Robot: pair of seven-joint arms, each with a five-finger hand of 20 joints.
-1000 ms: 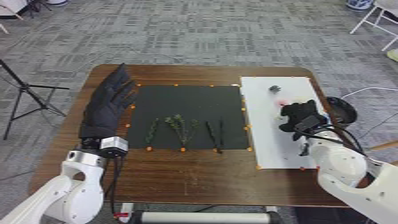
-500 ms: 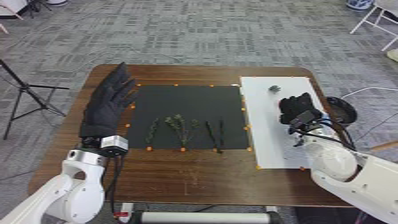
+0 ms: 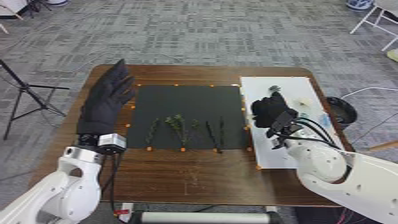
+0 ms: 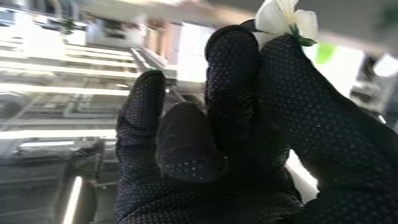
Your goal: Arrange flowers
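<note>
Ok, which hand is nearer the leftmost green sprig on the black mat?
Left: the left hand is beside the mat, left of the sprig; the right hand is farther off, over the white board.

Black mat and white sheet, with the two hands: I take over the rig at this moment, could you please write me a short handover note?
Left hand: open, over the table beside the black mat.
Right hand: over the white sheet, a white flower pinched at the tips of its fingers.
On the mat: leafy sprigs and thin dark stems, side by side.
On the sheet: a grey-green bloom and a pale flower.
Done: greenery laid out.
Left: probably placing the held flower, then the others.
</note>
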